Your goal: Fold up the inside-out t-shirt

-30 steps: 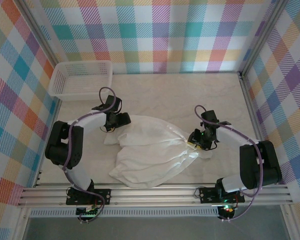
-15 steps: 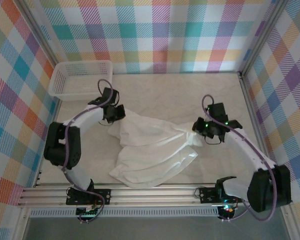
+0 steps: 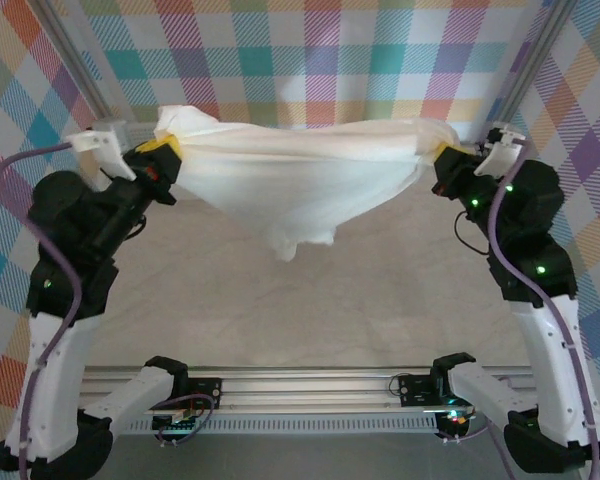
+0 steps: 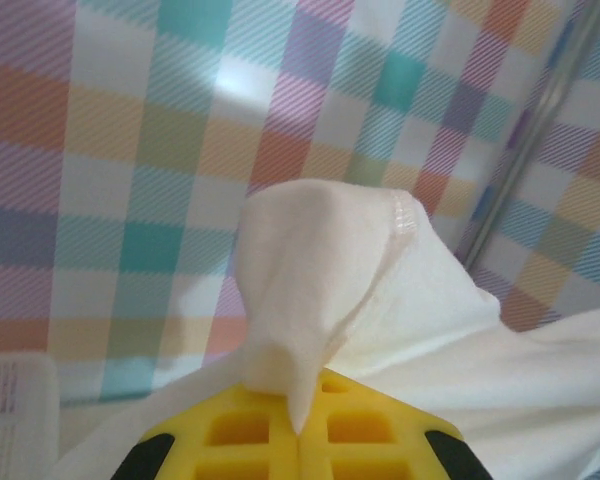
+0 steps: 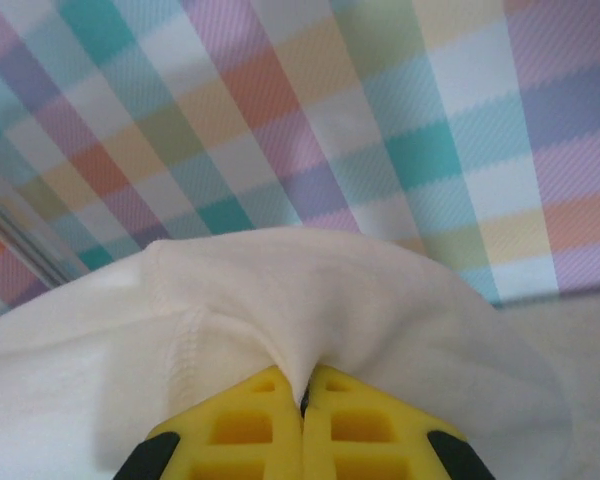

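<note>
Now, above the left side of the surface (image 3: pixel 380 300), the left pincer (image 3: pixel 166 150) is clamped tight on a bunched corner of the shirt (image 3: pixel 300 185). In the left wrist view its yellow pads (image 4: pixel 250 435) meet with no gap, and a tuft of cloth with a stitched edge stands up out of them.

From that grip the shirt runs straight across, well above the surface. Its long axis lies left to right between the 2 pincers, with the top edge nearly level and drawn taut. The loose body sags under that edge, and a lumpy low point hangs down over the middle of the surface, apparently clear of it. I cannot tell whether the held edge is the hem or the shoulders, and no print shows.

Above the right side of the surface, the right pincer (image 3: pixel 442 155) is likewise closed on the other corner. The right wrist view shows its pads (image 5: pixel 245 430) pressed together with a seamed fold pinched between them.

Each arm holds 1 end, so neither is nearer. The coming move likely turns on that level span. If both ends come down together, the hanging middle should touch first and the cloth should spread flat along the same left-right line. An uneven drop would probably skew it.
</note>
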